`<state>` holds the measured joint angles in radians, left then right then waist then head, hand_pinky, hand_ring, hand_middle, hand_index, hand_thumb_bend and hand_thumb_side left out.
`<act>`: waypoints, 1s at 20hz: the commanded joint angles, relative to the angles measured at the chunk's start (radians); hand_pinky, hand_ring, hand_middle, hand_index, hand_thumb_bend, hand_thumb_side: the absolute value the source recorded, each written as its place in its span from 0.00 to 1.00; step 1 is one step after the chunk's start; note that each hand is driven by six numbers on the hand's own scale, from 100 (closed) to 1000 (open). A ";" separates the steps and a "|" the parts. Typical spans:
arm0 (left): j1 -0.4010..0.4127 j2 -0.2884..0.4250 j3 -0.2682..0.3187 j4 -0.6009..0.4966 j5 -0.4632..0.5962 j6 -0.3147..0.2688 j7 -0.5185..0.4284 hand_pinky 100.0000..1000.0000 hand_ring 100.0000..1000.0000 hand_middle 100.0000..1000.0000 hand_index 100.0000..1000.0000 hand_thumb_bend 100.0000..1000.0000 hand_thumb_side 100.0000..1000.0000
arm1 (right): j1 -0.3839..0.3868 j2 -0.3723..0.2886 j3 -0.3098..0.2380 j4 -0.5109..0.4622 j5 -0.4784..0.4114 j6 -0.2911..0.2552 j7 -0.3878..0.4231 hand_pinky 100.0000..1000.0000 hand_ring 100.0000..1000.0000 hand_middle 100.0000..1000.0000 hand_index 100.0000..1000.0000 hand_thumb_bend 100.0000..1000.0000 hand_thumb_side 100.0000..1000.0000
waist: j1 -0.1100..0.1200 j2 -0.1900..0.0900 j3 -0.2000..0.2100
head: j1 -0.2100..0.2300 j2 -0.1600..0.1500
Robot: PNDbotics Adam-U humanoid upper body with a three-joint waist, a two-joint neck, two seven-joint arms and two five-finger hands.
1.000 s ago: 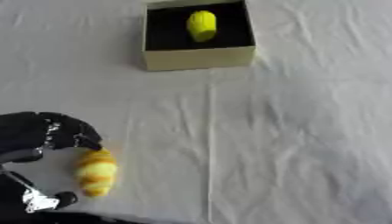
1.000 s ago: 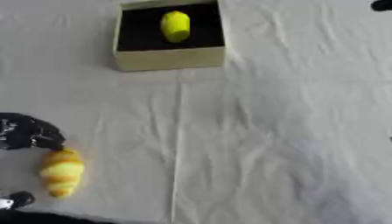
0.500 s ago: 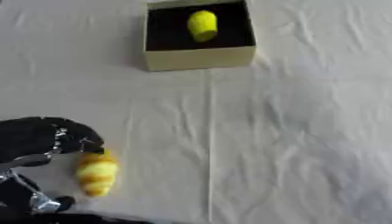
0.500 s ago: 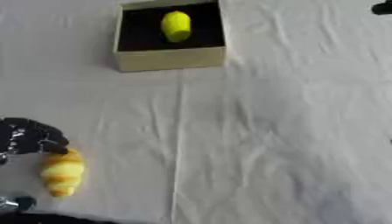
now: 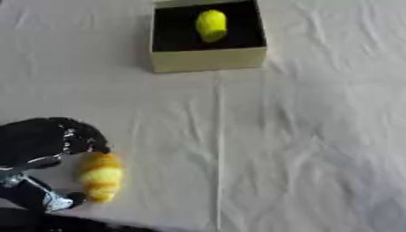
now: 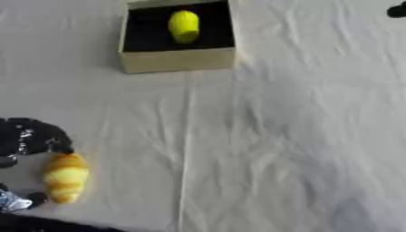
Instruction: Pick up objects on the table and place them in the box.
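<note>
Striped toy: one yellow-and-orange striped thing (image 5: 100,176) lay on the tablecloth (image 5: 301,136), well away from the box, diagonally toward the near left corner.
Left hand: the left hand (image 5: 44,144) sat right against the toy's upper end, fingers still open, thumb near its lower end. It hadn't gripped it yet.
Box: one box (image 5: 208,58), black inside, with one yellow lemon-ish object (image 5: 211,25) in it.
Room: open wrinkled cloth between toy and box, nothing in the way.

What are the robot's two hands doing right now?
Left hand: open, fingertips at the edge of the yellow-and-orange striped oblong toy, beside it on the cloth.
Right hand: barely in view, at the far right edge.
</note>
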<state>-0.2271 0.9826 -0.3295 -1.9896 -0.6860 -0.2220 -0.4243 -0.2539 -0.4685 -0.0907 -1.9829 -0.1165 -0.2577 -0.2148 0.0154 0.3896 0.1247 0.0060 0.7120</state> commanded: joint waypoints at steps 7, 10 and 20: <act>-0.008 -0.002 -0.012 -0.010 -0.032 0.022 -0.021 0.77 0.78 0.68 0.69 0.29 0.17 | -0.005 -0.005 -0.003 -0.017 -0.007 0.004 -0.003 0.84 0.61 0.64 0.75 0.00 0.61 | 0.001 -0.014 -0.004 | 0.009 0.004; -0.008 -0.005 -0.015 -0.010 -0.041 0.024 -0.017 0.77 0.77 0.67 0.68 0.28 0.16 | -0.005 -0.005 -0.003 -0.017 -0.007 0.004 -0.003 0.84 0.61 0.64 0.75 0.00 0.61 | 0.001 -0.014 -0.004 | 0.010 0.005; -0.079 -0.003 0.040 -0.010 -0.005 -0.016 0.108 0.68 0.68 0.56 0.53 0.03 0.00 | 0.001 -0.011 -0.004 -0.017 -0.006 0.005 -0.004 0.84 0.61 0.64 0.75 0.00 0.61 | 0.000 -0.019 0.007 | 0.004 0.010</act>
<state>-0.2932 0.9498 -0.3189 -1.9902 -0.7078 -0.2274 -0.3388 -0.2489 -0.4609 -0.0907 -1.9829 -0.1206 -0.2517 -0.2169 0.0138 0.3926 0.1319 0.0102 0.7189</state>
